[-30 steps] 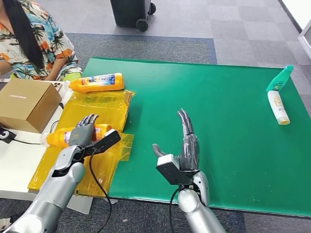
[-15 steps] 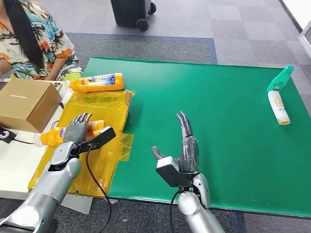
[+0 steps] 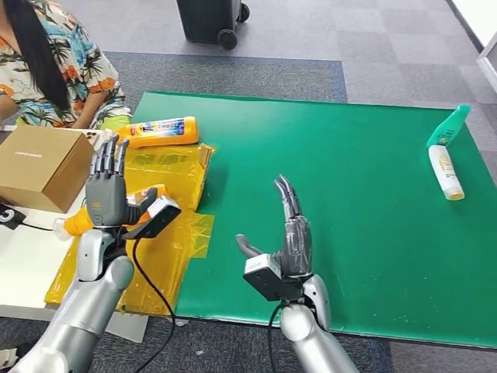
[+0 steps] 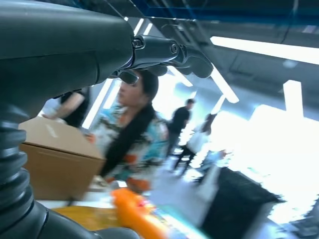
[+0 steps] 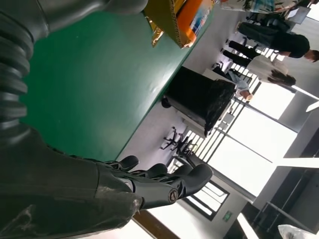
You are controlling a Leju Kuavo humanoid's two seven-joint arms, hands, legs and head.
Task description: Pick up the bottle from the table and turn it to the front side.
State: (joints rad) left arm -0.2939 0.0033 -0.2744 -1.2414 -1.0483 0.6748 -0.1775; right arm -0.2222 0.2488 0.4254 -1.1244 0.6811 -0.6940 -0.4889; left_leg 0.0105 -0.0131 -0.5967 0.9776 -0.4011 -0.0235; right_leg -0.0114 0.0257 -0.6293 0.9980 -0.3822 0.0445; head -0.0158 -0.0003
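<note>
Left hand (image 3: 106, 194) raised with fingers spread, holding nothing, just in front of the orange bottle (image 3: 136, 203) lying on yellow plastic sheet (image 3: 170, 241), right hand (image 3: 290, 237) open over green mat (image 3: 352, 202)

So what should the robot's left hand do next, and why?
Probably lower again onto the orange plastic bottle lying on the yellow plastic sheet. The left hand hovers above it with its fingers extended, holding nothing, and the right hand is open over the green mat.
</note>
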